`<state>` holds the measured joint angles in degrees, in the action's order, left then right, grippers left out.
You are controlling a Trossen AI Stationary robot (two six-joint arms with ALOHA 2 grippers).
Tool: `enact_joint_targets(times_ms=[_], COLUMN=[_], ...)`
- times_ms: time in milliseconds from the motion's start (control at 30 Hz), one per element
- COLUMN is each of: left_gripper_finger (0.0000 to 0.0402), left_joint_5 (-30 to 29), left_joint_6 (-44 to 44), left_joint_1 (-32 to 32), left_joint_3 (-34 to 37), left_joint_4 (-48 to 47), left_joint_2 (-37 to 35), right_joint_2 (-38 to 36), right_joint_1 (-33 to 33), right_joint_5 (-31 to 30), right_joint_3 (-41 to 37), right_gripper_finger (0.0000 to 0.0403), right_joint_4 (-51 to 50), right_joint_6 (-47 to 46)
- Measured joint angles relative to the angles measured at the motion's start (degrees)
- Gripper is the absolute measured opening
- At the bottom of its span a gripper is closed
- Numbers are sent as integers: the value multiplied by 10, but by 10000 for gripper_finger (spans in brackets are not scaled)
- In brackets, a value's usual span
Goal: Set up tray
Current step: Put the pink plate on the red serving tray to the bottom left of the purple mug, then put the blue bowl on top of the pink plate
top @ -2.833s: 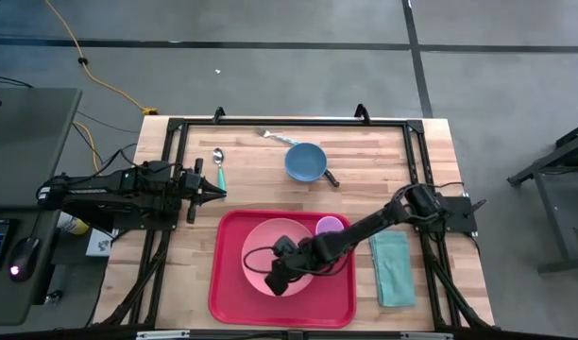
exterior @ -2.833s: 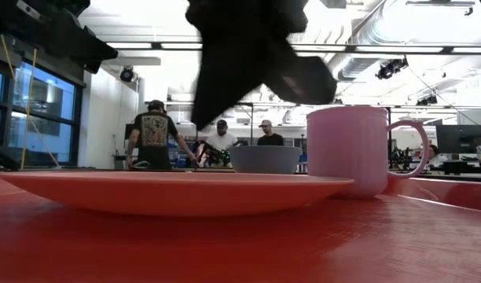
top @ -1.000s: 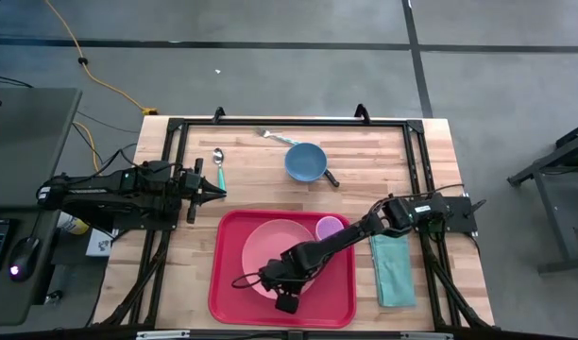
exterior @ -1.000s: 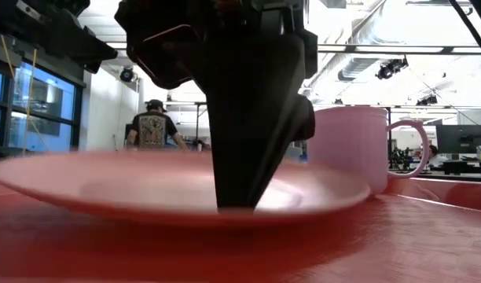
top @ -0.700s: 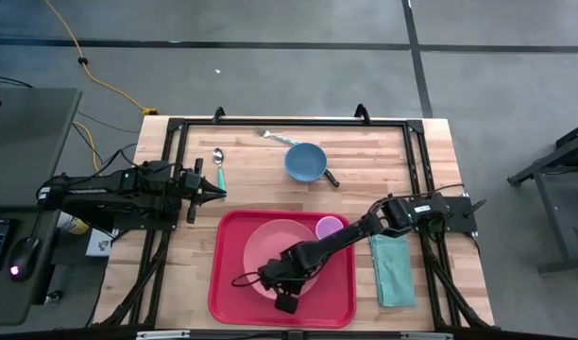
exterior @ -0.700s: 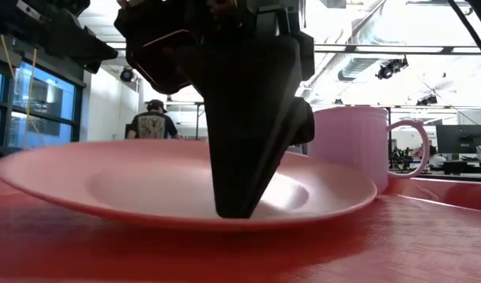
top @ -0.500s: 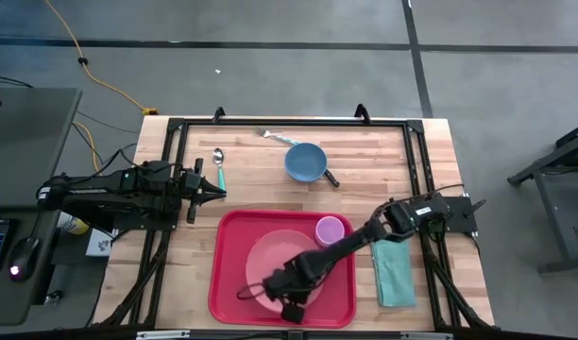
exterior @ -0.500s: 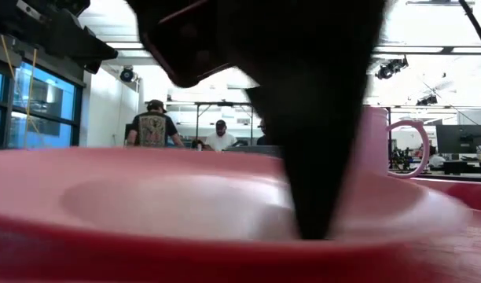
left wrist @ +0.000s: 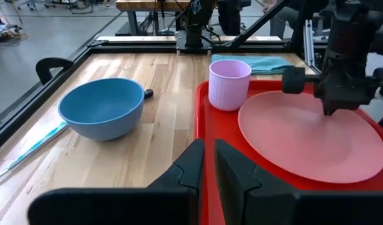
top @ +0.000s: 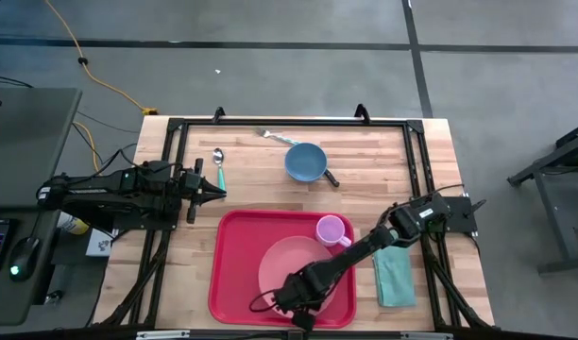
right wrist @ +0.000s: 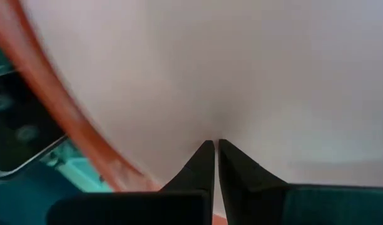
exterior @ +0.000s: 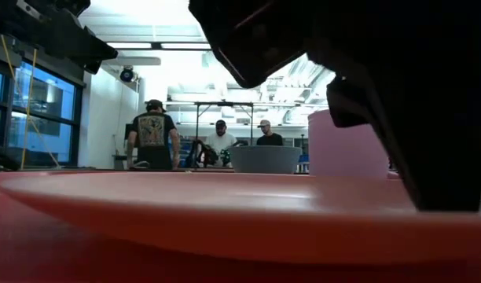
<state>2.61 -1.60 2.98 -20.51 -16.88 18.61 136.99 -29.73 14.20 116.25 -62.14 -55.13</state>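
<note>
- Your tray point(top: 234, 274) lies flat on the wooden table point(top: 261, 179), at the near edge, in the middle
- On the tray sits a round pink plate point(top: 284, 264), and a pink cup point(top: 331, 230) stands just beside it at the far right corner of the tray
- Your right gripper point(top: 298, 300) is low over the near edge of the plate; its fingers point(right wrist: 207, 164) are pinched almost together right at the plate, but you cannot tell if they grip it
- The right arm lies across the plate and hides part of it
- Your left gripper point(top: 216, 193) waits off the tray's far left corner with its fingers nearly closed on nothing
- A blue bowl point(top: 306, 161) sits well behind the tray
- A spoon point(top: 219, 166) and a fork point(top: 275, 136) lie near the back
- A green cloth point(top: 394, 274) lies just right of the tray
</note>
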Motion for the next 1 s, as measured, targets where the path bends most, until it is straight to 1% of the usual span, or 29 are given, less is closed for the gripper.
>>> enact_joint_targets(times_ms=[200,400,533,667,767,900,1000], left_gripper_finger=[67,67,67,67,67,67,67], left_joint_5=[0,0,0,0,0,-2,-2], left_joint_6=[4,4,4,4,4,4,4], left_joint_1=[0,0,0,0,0,0,0], left_joint_3=[0,0,0,0,0,0,0], left_joint_4=[0,0,1,0,0,0,0], left_joint_2=[0,0,0,0,0,0,0], right_joint_2=[-21,-55,-90,-135,-169,-211,-240], right_joint_1=[1,1,10,28,49,88,128], right_joint_5=[-21,-67,-133,-230,-290,-347,-365], right_joint_3=[-1,0,0,0,1,1,1], right_gripper_finger=[0,0,0,0,0,0,0], right_joint_4=[5,30,58,86,81,64,47], right_joint_6=[-16,-11,11,35,63,106,137])
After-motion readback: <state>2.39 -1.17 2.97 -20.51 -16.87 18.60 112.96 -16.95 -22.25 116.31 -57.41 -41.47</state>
